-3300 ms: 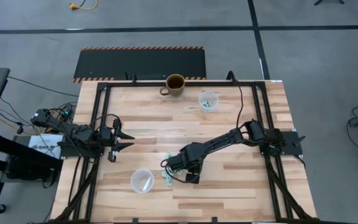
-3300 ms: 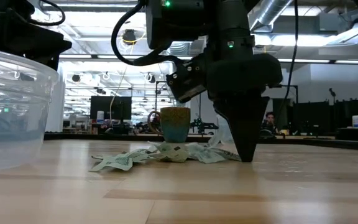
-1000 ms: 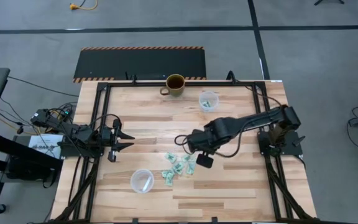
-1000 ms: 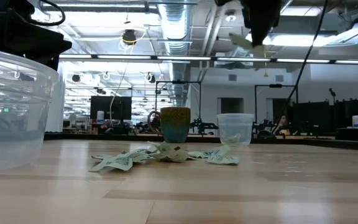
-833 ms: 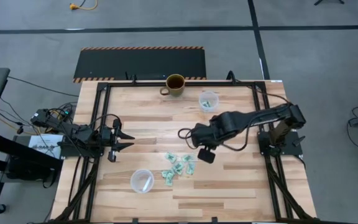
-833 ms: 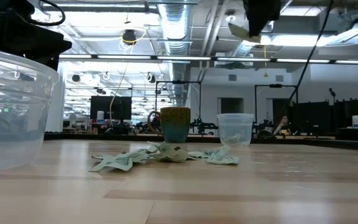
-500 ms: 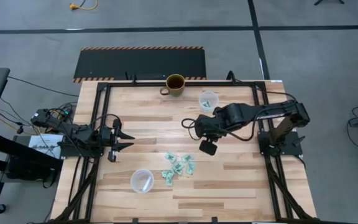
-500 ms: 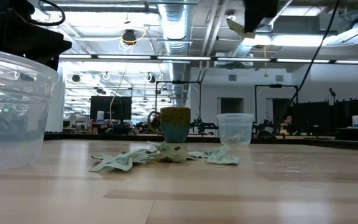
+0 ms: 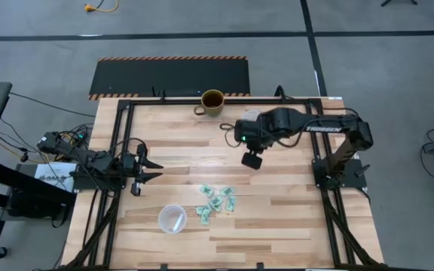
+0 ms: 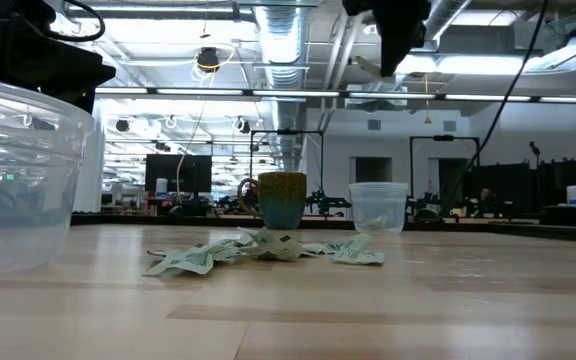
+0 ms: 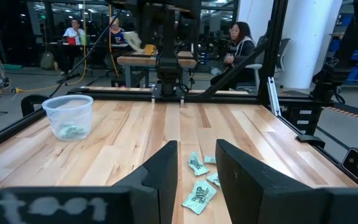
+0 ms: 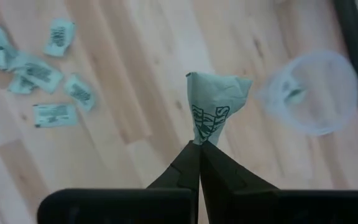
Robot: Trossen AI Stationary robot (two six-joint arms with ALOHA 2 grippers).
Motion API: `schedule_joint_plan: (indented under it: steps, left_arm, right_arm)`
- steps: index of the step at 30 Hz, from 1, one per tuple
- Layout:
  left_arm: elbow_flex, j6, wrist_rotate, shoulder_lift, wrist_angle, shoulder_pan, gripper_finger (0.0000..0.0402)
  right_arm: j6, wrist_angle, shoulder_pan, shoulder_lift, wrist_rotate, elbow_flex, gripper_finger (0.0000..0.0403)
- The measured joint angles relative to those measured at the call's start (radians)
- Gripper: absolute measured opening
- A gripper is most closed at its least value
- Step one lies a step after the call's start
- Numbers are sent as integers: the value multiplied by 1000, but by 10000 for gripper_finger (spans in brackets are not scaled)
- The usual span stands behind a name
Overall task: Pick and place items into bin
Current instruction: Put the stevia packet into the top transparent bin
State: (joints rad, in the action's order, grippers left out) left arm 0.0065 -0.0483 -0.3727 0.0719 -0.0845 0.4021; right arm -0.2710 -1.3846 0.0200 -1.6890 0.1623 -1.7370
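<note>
Right gripper (image 12: 198,144) is clenched on one mint-green wrapped packet (image 12: 216,104), pinching its lower corner between the fingertips; the packet sticks up past the tips. In the high view the right gripper (image 9: 252,159) hangs above the table's far half, raised off the wood, between the loose packets and the far clear cup. Low view shows the same gripper (image 10: 396,65) high up with the packet (image 10: 370,66) dangling beside its tip.

The far clear plastic cup (image 12: 314,92) sits on the table beyond the held packet, one packet inside it; also seen at (image 11: 69,116). The rest of the packets (image 9: 217,201) lie scattered in a small cluster on the wood, near the table's middle front, well apart from the right gripper; same cluster at (image 12: 35,74) and (image 11: 201,177). A second clear cup (image 9: 172,218) stands just beside that cluster. A mug (image 9: 212,102) sits at the far edge.

Left gripper (image 9: 151,168) waits at the table's left side, fingers (image 11: 166,171) spread and holding nothing. People sit in the room behind.
</note>
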Motion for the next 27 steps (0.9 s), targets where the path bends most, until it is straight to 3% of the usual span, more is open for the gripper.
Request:
schedule_joint_plan:
  steps: [17, 27]
  left_arm:
    - [0, 0, 0, 0, 0, 0, 98]
    - [0, 5, 0, 0, 0, 0, 98]
  right_arm:
    - [215, 51, 322, -1, -7, 9, 0]
    - [282, 78, 412, -1, -11, 9, 0]
